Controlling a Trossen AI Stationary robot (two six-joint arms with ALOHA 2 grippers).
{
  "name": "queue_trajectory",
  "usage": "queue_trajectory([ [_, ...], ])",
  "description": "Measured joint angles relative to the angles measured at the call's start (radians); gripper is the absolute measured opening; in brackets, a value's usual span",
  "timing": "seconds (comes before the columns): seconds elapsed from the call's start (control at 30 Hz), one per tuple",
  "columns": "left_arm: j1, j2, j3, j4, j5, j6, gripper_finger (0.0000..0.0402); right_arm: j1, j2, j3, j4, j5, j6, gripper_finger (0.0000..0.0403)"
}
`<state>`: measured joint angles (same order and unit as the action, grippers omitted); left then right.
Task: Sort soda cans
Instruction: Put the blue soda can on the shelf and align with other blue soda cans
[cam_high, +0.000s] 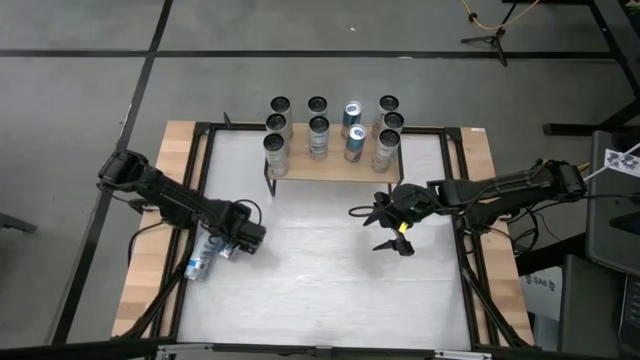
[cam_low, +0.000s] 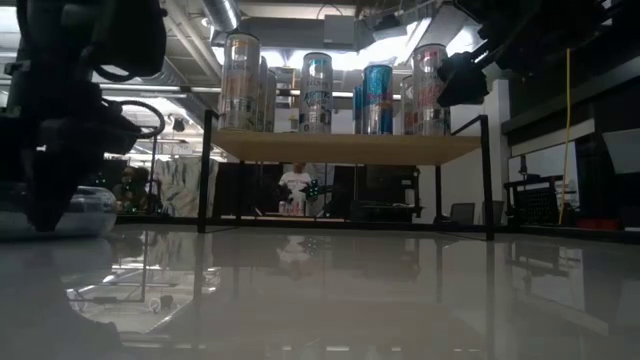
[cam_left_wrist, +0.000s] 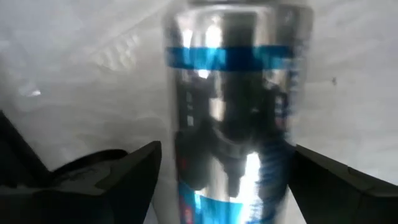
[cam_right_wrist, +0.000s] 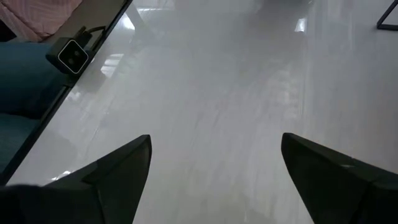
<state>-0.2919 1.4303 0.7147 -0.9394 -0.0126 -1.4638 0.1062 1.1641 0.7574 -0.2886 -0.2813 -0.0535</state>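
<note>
A silver soda can with blue bands lies on its side on the white table near the left edge. It also shows in the left wrist view and in the low view. My left gripper is low over it and open, with one finger on each side of the can. My right gripper is open and empty above the table's right half. Several other cans stand upright on a raised wooden shelf at the far side. My left gripper has its two open fingers on either side of the lying can's round wall, coming from above and lying across the can. I cannot tell whether either finger touches it. The can rests on the table.
The shelf stands on thin black legs at the far middle, with free table under and before it. A black frame borders the white surface, and wooden strips lie outside it. A person shows far back in the room.
</note>
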Motion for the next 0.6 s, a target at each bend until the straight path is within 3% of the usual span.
queue_trajectory([
  [0.3, 0.035, 0.000, 0.000, 0.085, 0.080, 0.000, 0.0257, 0.000, 0.000, 0.000, 0.000, 0.000, 0.000, 0.0356],
  [0.47, 0.062, 0.000, 0.000, 0.122, 0.164, 0.000, 0.0216, 0.000, 0.000, 0.000, 0.000, 0.000, 0.000, 0.0356],
  [0.6, 0.081, 0.000, 0.001, 0.166, 0.244, 0.000, 0.0206, 0.000, 0.000, 0.000, 0.000, 0.000, 0.000, 0.0356],
])
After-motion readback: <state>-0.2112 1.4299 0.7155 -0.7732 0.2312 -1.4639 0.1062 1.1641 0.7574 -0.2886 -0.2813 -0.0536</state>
